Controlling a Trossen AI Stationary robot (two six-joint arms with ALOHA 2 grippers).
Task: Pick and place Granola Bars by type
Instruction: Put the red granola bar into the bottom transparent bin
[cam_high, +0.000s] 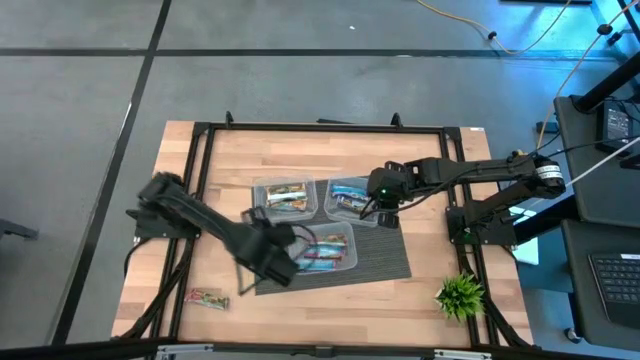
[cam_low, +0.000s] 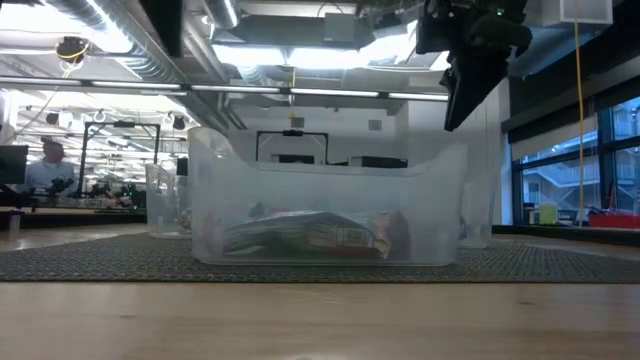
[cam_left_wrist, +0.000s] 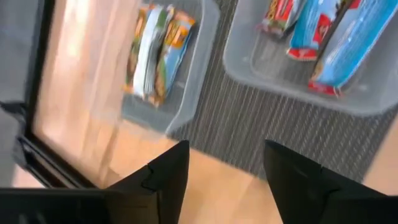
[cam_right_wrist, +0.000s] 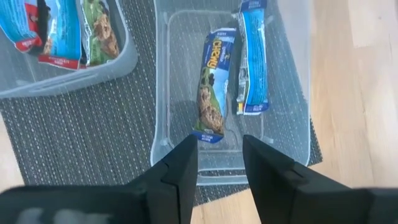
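Granola bars (cam_high: 322, 252) lay in three clear tubs (cam_high: 287, 198) from above, one stray bar (cam_high: 207, 297) well left of my left gripper (cam_high: 275, 262). At my left wrist, its fingers (cam_left_wrist: 163, 177) stood apart, empty, short of the tubs; at my right wrist, the right gripper (cam_right_wrist: 220, 163) hung narrowly parted, empty, over two bars (cam_right_wrist: 211, 87).

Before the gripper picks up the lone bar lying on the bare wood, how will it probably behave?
The lone bar lies flat, so it should not roll. Its shiny wrapper may be slippery and crinkle under a pinch. It looks small and thin, so probably light and easily pushed aside.

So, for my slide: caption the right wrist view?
Right gripper hovers open over a clear tub holding two granola bars.
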